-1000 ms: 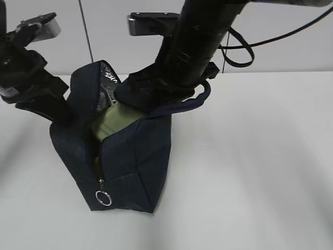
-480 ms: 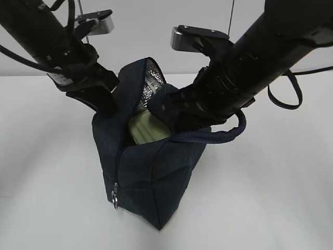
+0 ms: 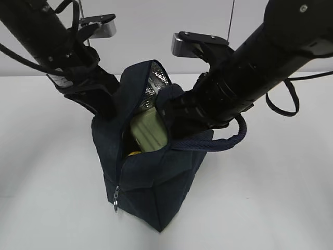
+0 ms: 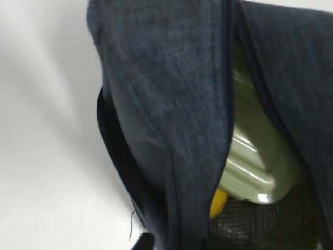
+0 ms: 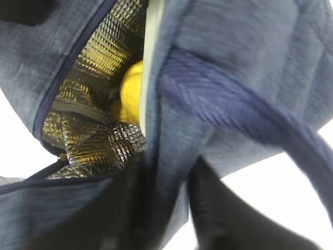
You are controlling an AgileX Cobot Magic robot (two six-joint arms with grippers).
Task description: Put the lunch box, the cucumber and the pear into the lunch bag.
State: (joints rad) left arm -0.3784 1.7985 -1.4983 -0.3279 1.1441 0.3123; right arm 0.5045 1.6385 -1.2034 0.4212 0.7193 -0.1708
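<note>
The dark navy lunch bag (image 3: 156,182) stands on the white table with its top zipper open. Inside, the sage-green lid of the lunch box (image 3: 148,133) leans on edge, and below it shows a sliver of the yellow pear (image 3: 133,153). The cucumber is hidden. My left gripper (image 3: 106,107) is at the bag's left rim, and its jaws are hidden behind fabric (image 4: 166,104). My right gripper (image 5: 169,172) straddles the right wall, fingers (image 5: 218,213) spread, with daylight beside the cloth. The wrist views show the lunch box (image 4: 250,166) and pear (image 4: 218,202) (image 5: 132,94) inside.
A thick rope handle (image 3: 229,139) loops out under my right arm. The metal zipper ring (image 3: 115,204) hangs at the bag's front lower corner. Silver quilted lining (image 3: 156,83) shows at the back of the mouth. White tabletop (image 3: 270,198) surrounds the bag.
The bag has shifted toward the middle and its mouth has widened, so a bit of pear shows. My right fingers have spread away from the wall.
</note>
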